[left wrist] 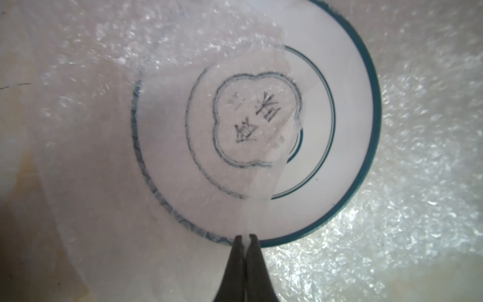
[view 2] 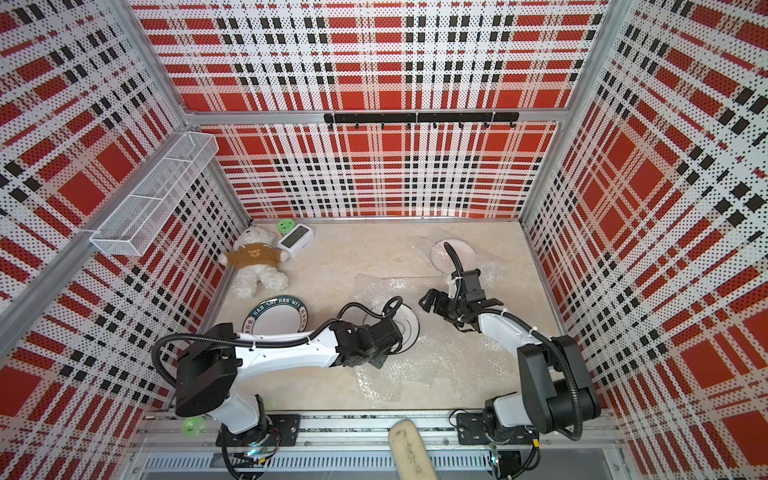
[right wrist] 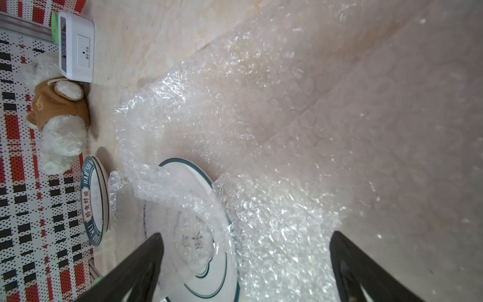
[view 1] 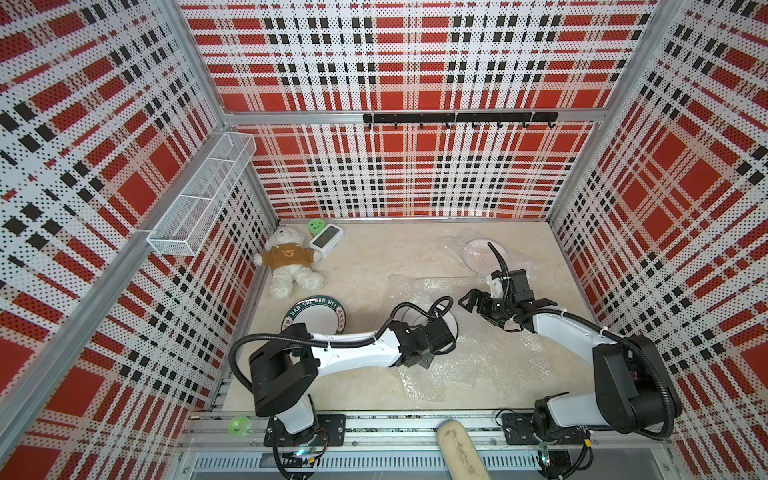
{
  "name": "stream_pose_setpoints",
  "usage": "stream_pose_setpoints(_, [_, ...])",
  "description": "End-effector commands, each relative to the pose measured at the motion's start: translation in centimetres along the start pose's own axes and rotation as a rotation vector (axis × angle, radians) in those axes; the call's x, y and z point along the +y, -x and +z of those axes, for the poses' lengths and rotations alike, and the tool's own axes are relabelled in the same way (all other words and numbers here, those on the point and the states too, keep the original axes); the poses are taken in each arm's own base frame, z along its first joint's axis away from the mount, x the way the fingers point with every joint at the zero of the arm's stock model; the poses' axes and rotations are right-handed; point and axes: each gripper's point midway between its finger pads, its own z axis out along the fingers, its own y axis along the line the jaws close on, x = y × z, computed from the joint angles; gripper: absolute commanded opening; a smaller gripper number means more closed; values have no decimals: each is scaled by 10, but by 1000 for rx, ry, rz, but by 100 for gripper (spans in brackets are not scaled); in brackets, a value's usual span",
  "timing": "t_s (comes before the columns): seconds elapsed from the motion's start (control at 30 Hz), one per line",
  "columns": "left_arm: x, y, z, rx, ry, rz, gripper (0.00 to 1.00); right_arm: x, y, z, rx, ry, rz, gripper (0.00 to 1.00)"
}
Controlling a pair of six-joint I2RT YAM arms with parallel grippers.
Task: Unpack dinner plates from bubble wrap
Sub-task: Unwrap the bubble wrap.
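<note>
One relation decides the peel: the left end effector (left wrist: 245, 236) is clenched on a thin fold of bubble wrap (left wrist: 167, 52) right at the rim of the emblem plate (left wrist: 316, 104), and that fold runs straight from the tips across the plate toward the emblem. Wrap covers roughly half the plate. The other half is bare, and in both top views the bare edge faces the right arm. The plate is round, so there's no long axis to line up on; the wrap's free edge is the line that counts. My read: pull away from the bare side, back toward the left arm's base, gently enough not to drag the plate. The plate sits on a wide spread sheet, near-centre of the counter (view 1: 365, 257). The left arm is nearer and on the wrap. The right end effector (right wrist: 247, 235) hovers just beyond the plate, jaws wide apart, grasping nothing, so it's free to steady the bare rim. Only the left wrist view shows the pinch, and both wrist views show the emblem; the top views hide both under the left wrist. The right wrist view shows the flap puffed up over the plate, plus the unwrapped lettered plate (right wrist: 94, 201) just beside the sheet, possibly two stacked, can't confirm. Farthest out, only the top views show the pinkish plate (view 1: 484, 254), under wrap near the back wall.
</note>
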Motion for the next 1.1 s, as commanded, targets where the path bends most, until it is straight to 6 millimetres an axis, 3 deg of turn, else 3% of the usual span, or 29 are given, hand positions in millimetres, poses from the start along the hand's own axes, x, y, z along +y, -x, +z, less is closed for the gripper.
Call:
stream_pose_setpoints(0.0, [18, 3, -11, -55, 24, -132, 0, 2, 4, -2, -12, 5, -23, 100])
stream_pose_setpoints(0.13, [38, -4, -13, -81, -22, -302, 0, 2, 2, 2, -3, 13, -22, 100])
stream_pose_setpoints(0.37, [70, -30, 3, -104, -183, -615, 0, 4, 5, 6, 14, 16, -31, 100])
stream_pose_setpoints(0.53, [101, -45, 9, -91, -157, -712, 0, 5, 6, 4, 18, 8, -42, 100])
stream_pose_setpoints(0.67, [123, -54, 11, -88, -134, -782, 23, 2, 7, -4, 8, -26, -60, 100])
stream_pose_setpoints(0.83, [155, -57, -6, -132, -93, -852, 41, -6, 2, -15, 15, -87, -81, 100])
stream_pose_setpoints(0.93, [171, -45, -31, -212, -88, -849, 52, -9, -7, -20, 31, -132, -107, 98])
stream_pose_setpoints(1.07, [164, -13, -66, -317, -178, -735, 64, -8, -23, -18, 58, -153, -130, 95])
